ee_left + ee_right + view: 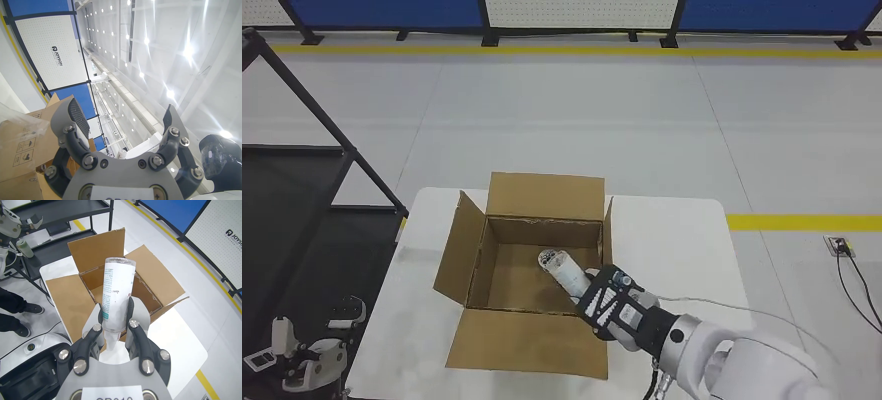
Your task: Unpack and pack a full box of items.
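Over the near right corner of the open cardboard box (pixel 542 195), a bottle (pixel 560 268) is held by the right gripper (pixel 587 290). The box is set on a white table (pixel 682 250) with all four flaps folded outward. In the right wrist view the fingers (pixel 131 308) are seen clenched on the lower part of the bottle's white label, one on each side. The narrow cap end is tucked back toward the wrist and the clear base is pointed away.

The bottle's long axis is carried straight out from the fingers, in line with the gripper. It is tilted across the opening toward the box's far left corner, so the base is the leading end and already lies above the cavity. It cannot be told whether the bottle is being put in or taken out. For packing, only a descent straight down would probably be needed, with the right-hand wall kept clear of the fingers.

The left gripper (pixel 122 108) is turned up toward the ceiling, its fingers spread wide with nothing between them. The right arm is therefore judged the nearer one.
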